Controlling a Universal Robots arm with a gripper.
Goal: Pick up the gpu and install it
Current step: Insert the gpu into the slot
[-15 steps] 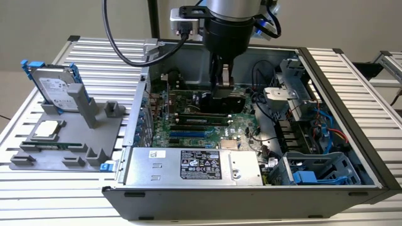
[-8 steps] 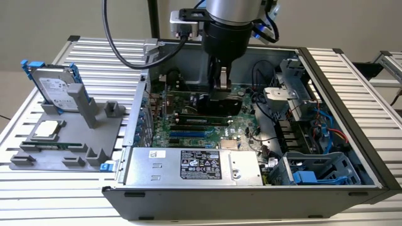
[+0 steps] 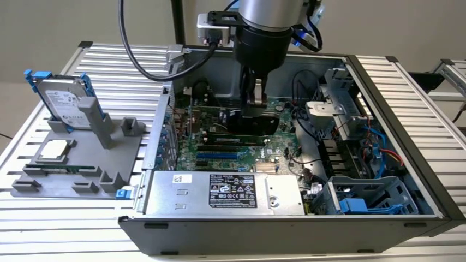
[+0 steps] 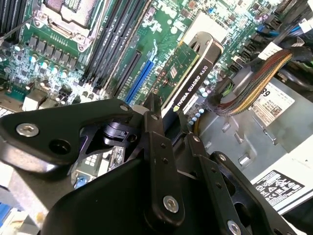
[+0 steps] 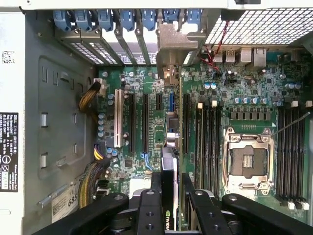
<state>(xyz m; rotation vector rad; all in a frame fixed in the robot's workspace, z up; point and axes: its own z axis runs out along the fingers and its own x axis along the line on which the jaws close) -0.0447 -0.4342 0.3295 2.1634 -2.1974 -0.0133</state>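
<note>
The counter (image 3: 65, 234) is a surface of ribbed silver slats. Two things sit directly on it — the open computer case (image 3: 291, 234) beneath the gripper (image 3: 255, 101), and a grey parts holder (image 3: 73, 180) off toward the exterior view's left of the gripper, just beside the case.

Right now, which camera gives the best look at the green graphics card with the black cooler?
The second wrist view: the green graphics card with the black cooler stands on edge over the motherboard, held in the pincer. The first wrist view sees it edge-on. The exterior view shows a dark block under the arm.
</note>
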